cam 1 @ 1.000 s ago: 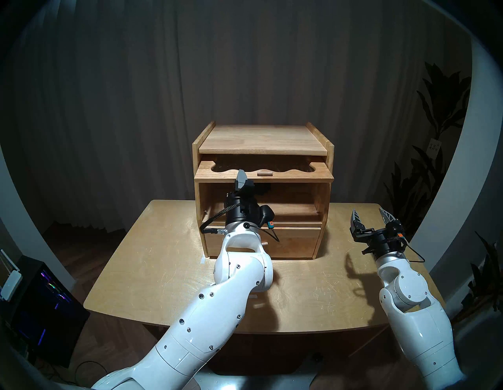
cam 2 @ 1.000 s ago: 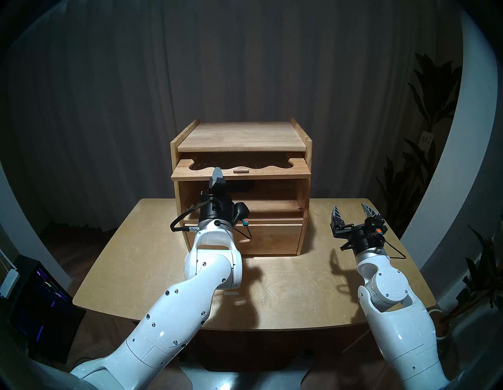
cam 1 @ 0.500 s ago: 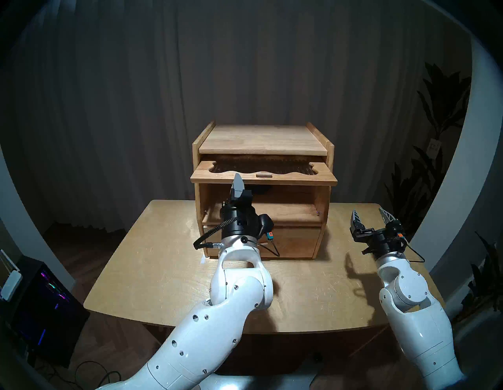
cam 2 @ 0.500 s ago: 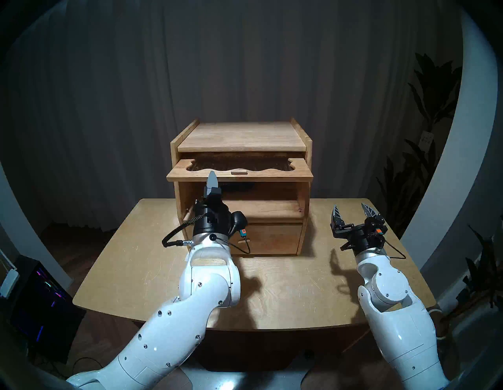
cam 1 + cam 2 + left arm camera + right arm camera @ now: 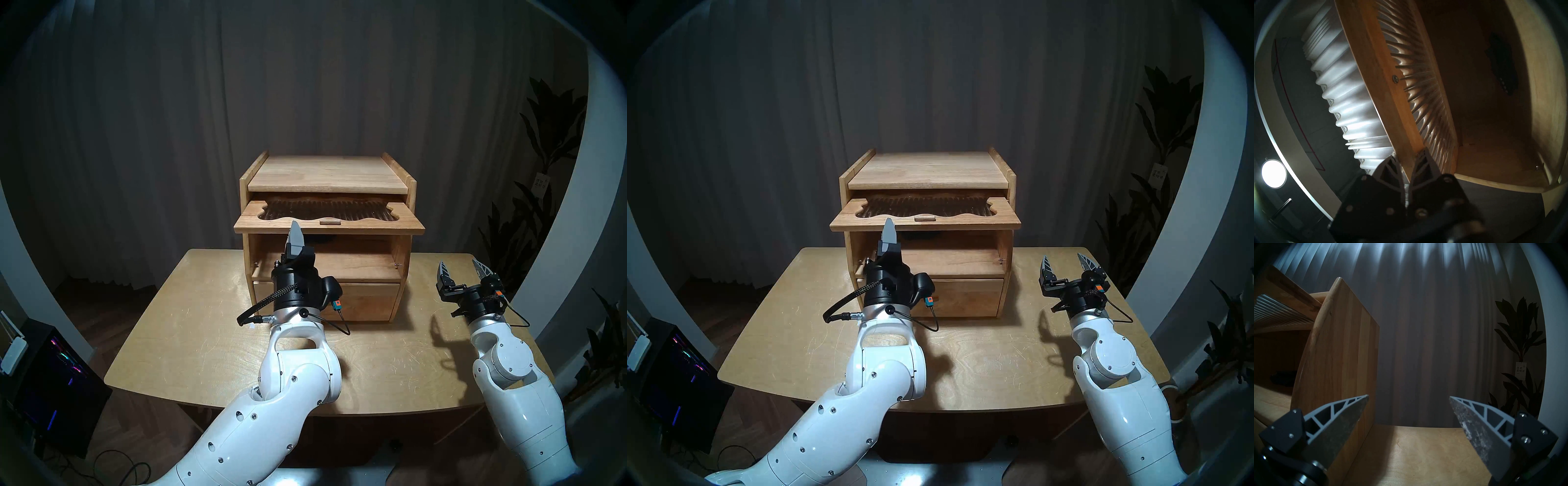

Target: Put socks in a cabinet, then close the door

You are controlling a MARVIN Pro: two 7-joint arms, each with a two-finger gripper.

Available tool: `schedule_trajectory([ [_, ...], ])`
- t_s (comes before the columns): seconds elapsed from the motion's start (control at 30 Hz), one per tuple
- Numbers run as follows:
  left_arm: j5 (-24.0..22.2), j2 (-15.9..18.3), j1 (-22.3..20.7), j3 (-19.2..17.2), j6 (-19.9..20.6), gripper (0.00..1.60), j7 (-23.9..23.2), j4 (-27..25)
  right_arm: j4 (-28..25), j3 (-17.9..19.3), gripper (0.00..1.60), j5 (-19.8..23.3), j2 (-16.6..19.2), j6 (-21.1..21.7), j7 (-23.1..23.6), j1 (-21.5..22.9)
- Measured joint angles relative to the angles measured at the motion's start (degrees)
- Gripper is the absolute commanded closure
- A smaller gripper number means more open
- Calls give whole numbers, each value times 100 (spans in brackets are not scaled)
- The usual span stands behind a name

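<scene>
Wooden door [image 5: 329, 222] sticking out flat from the top of the cabinet [image 5: 405, 244], pinched at its front edge by the left claw [image 5: 294, 234]. Reaching up and forward from the bench [image 5: 190, 325], fingers [image 5: 1425, 162] squeezing tight on the wood. Right claw [image 5: 463, 271] hanging wide open beside the cabinet, pointing forward, gripping nothing. Dark socks [image 5: 1283, 378] lying deep inside the cabinet, near the back.
</scene>
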Motion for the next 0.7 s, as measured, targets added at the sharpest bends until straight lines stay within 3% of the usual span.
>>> schedule_trajectory([
  [0.4,-199,697,125,844,551,160,-124,-568,1,1,0,-1,-2,0,4,0],
  [0.6,-116,955,93,1000,883,160,-245,-851,1,2,0,-1,-3,0,4,0],
  [0.7,-328,1115,41,1131,915,160,-461,-1085,2,2,0,-1,-3,0,5,1],
])
